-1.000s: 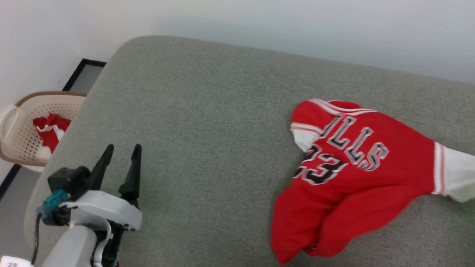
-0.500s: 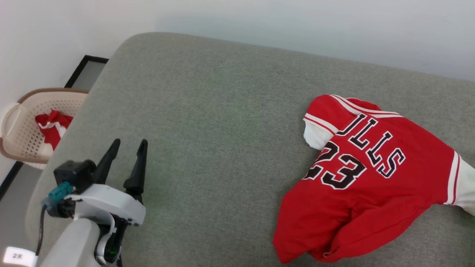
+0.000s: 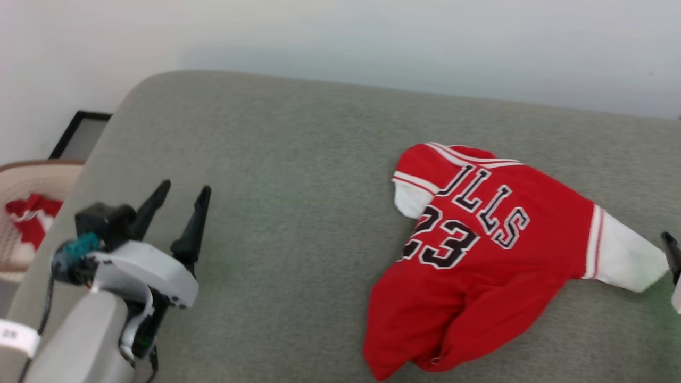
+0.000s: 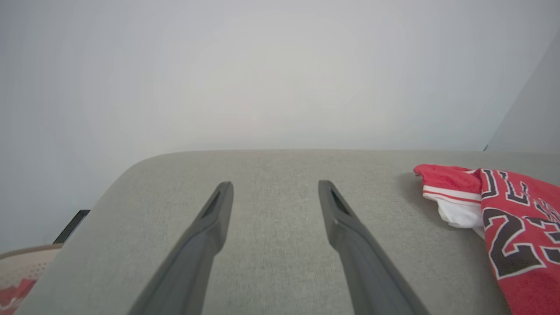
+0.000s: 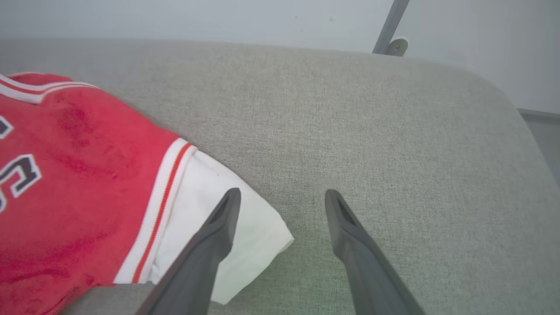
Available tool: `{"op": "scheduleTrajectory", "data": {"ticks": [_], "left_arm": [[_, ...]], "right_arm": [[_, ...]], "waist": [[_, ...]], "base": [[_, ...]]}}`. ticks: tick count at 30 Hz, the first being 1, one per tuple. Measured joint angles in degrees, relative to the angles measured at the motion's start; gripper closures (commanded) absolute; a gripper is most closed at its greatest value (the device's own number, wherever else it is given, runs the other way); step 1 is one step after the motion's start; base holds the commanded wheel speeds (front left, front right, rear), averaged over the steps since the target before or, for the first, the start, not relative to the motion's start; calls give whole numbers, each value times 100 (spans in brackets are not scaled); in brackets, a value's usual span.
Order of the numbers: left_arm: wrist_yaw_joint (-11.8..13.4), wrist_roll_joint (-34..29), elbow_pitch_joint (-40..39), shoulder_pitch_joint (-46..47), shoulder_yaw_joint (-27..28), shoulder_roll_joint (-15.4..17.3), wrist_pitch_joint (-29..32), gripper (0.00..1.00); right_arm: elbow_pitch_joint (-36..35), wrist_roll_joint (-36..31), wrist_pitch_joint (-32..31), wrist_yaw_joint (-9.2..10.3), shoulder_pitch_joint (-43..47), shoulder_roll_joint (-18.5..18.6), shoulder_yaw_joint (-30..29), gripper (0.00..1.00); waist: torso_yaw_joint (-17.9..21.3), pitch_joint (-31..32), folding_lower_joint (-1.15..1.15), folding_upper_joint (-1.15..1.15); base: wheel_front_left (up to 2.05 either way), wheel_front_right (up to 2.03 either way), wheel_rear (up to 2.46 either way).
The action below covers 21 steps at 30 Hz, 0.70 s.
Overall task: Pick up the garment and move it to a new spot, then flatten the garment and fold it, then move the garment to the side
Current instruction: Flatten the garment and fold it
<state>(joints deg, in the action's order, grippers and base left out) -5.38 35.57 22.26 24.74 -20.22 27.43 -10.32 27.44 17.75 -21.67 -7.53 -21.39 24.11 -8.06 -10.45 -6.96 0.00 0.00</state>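
Observation:
The garment (image 3: 479,250), a red jersey with white sleeves and black "23" lettering, lies crumpled on the right half of the grey couch cushion (image 3: 298,213). Its lower hem is bunched toward the front edge. My right gripper (image 5: 282,194) is open just above the end of the white sleeve (image 5: 245,227), with its left finger over the cloth and nothing pinched. One of its fingertips (image 3: 669,244) shows at the right edge of the head view. My left gripper (image 3: 183,190) hangs open and empty over the cushion's left part, well apart from the garment (image 4: 516,227).
A beige perforated basket (image 3: 32,175) holding red and white cloth stands on the floor beyond the cushion's left edge. A pale wall runs behind the cushion. A grey metal bracket (image 5: 391,30) leans on the wall at the far right corner.
The head camera has swung, shifting the whole picture. The right white sleeve, which ran off the right edge, now lies loose on the cushion with my open right finger beside it.

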Motion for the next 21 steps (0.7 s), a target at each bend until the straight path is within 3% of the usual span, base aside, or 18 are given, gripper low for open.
{"op": "scheduleTrajectory", "data": {"ticks": [13, 21], "left_arm": [[-177, 449, -167, 779, -577, 342, 1303, 0], [-201, 1011, -170, 1433, -1245, 428, 2225, 0]], "right_arm": [[-1767, -654, 2061, 0, 878, -1169, -138, 0], [-2071, -845, 2697, 0, 1003, -1634, 193, 0]], "waist": [[931, 216, 0, 0], [1605, 203, 0, 0]], "base": [[0, 0, 0], [0, 0, 0]]}}
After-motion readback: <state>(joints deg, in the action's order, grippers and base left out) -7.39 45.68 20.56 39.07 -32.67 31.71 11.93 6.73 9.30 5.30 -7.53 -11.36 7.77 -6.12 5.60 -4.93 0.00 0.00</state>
